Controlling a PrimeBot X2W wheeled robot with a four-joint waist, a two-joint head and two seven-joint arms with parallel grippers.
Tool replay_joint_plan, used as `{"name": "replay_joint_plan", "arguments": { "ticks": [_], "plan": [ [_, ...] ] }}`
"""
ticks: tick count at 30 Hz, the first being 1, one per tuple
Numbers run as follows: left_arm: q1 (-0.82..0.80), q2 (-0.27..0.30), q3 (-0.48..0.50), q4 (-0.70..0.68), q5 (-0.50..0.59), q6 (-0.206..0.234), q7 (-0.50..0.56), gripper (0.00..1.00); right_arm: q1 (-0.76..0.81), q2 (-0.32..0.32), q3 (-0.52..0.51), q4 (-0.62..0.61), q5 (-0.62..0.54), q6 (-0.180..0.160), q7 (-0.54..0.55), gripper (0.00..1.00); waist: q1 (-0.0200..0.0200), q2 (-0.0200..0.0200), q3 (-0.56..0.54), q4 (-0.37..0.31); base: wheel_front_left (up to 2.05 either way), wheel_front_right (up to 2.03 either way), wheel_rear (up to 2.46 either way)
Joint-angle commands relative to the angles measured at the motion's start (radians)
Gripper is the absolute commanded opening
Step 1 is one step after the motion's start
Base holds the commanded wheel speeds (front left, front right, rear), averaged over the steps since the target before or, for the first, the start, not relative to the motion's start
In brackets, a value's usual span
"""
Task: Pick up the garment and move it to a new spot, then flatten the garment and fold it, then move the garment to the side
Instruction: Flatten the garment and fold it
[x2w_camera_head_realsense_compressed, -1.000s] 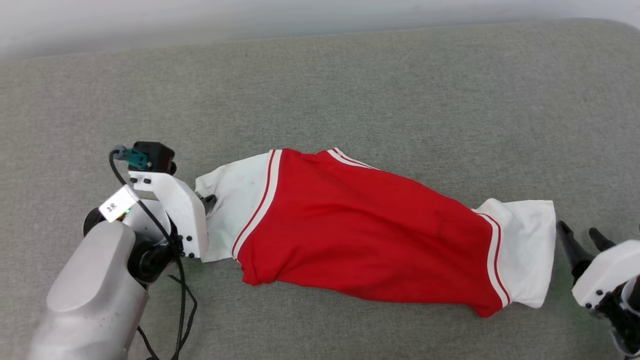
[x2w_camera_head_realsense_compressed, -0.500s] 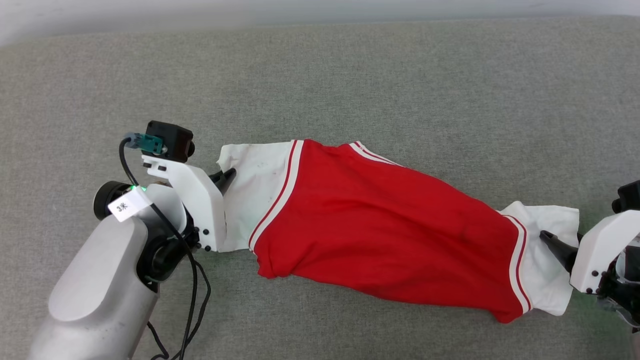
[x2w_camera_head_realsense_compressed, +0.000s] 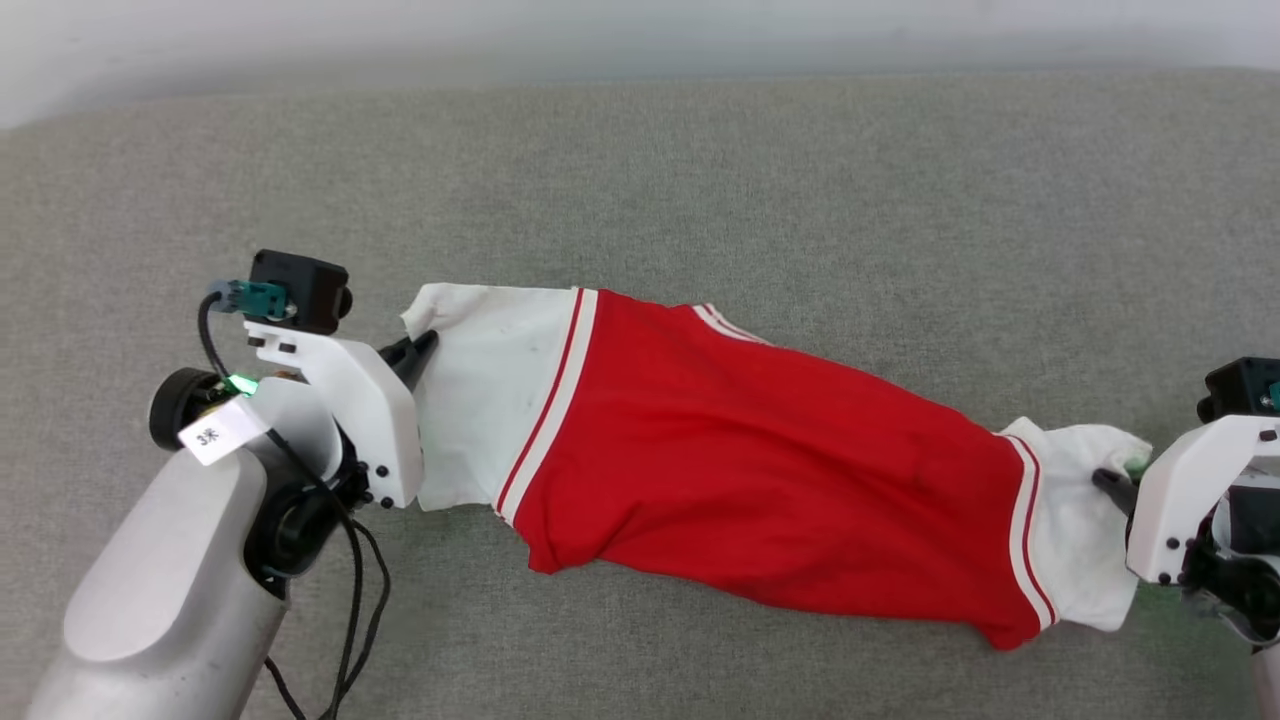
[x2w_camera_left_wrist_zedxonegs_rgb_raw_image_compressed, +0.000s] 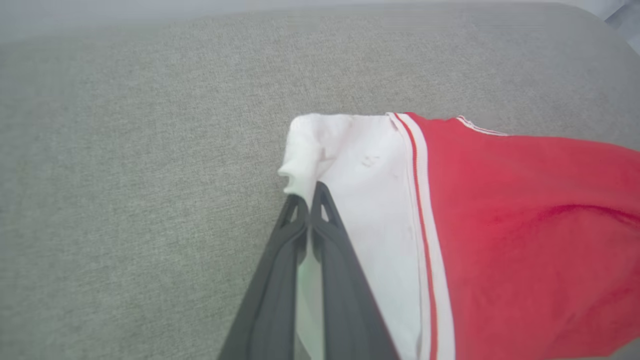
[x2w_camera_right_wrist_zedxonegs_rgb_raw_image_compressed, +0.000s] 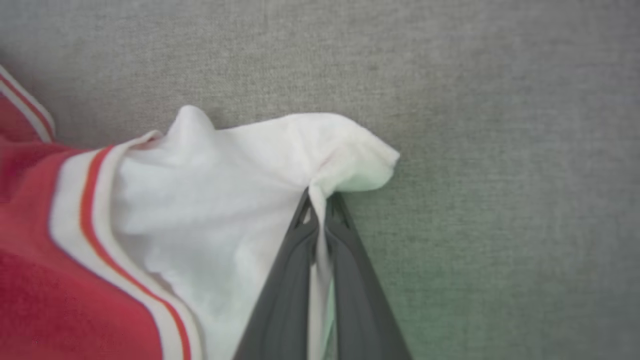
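Grey woven surface (x2w_camera_head_realsense_compressed: 700, 640) underfoot, running back to a pale wall strip (x2w_camera_head_realsense_compressed: 600, 40). Left gripper (x2w_camera_head_realsense_compressed: 418, 350) is pinched tight on the left-hand sleeve (x2w_camera_head_realsense_compressed: 490, 390) of the garment (x2w_camera_head_realsense_compressed: 760, 470). Right gripper (x2w_camera_head_realsense_compressed: 1108, 480) is clamped on the right-hand sleeve (x2w_camera_head_realsense_compressed: 1080, 540). Garment lies mid-surface, stretched between them, plain red side up.

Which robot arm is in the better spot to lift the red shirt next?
Neither alone, probably both: the left gripper is shut on one white sleeve of the garment, the right gripper on the other, so lifting together looks best.
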Motion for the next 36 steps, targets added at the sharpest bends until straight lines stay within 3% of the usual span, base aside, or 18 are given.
{"name": "replay_joint_plan", "arguments": {
  "ticks": [1,11,14,29,36],
  "plan": [
    [0.003,0.007,0.006,0.003,0.006,0.003,-0.016,0.00,-0.026,-0.009,-0.007,-0.013,-0.020,-0.001,-0.012,0.00,0.0000,0.0000,-0.027,0.000,0.00,0.00,0.00],
    [-0.102,0.042,0.063,0.057,0.036,0.021,-0.101,0.00,-0.148,-0.014,-0.064,-0.058,-0.116,-0.001,-0.051,0.00,0.0000,0.0000,-0.068,0.007,0.00,0.00,0.00],
    [-0.185,0.039,0.070,0.093,0.047,0.000,-0.133,0.00,-0.224,-0.015,-0.075,-0.054,-0.143,-0.001,-0.076,0.00,0.0000,0.0000,-0.051,0.012,0.00,0.00,0.00],
    [-0.741,0.037,0.087,0.364,0.219,-0.004,-0.418,0.00,-0.804,-0.014,-0.068,0.041,-0.230,-0.001,-0.328,0.00,0.0000,0.0000,0.151,-0.002,0.00,0.00,0.00],
    [-0.990,0.044,0.094,0.477,0.281,0.025,-0.533,0.00,-1.063,-0.032,-0.054,0.116,-0.266,-0.001,-0.440,0.00,0.0000,0.0000,0.246,-0.008,0.00,0.00,0.00]
  ]
}}
